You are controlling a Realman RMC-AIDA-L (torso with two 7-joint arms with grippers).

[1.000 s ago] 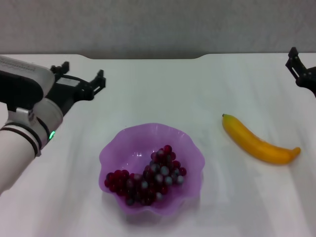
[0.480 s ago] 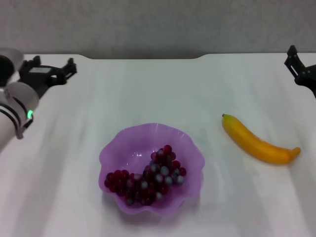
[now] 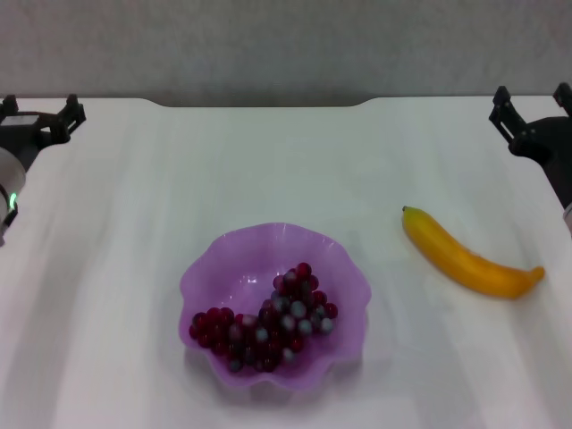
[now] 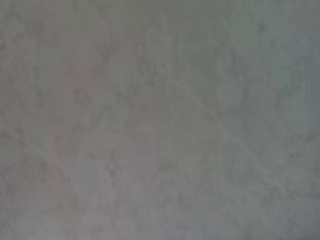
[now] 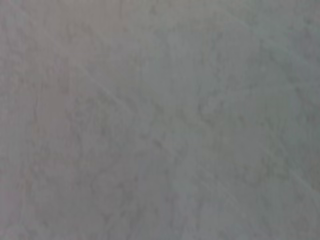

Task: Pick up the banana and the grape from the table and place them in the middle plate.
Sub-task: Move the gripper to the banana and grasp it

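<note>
Lying nearest, inside the middle plate point(image 3: 214, 268) on the white table point(image 3: 286, 161), the grape point(image 3: 268, 326), heaped toward the plate's front and left. Farther back and to the right, well apart from the plate, the banana point(image 3: 465, 259), flat on the table, green tip pointing away. At the far left edge, the left pincer point(image 3: 40, 114), fingers spread, gripping nothing. At the far right edge, the right pincer point(image 3: 529, 107), likewise spread and bare. Both wrist views: only blurred grey surface.
</note>
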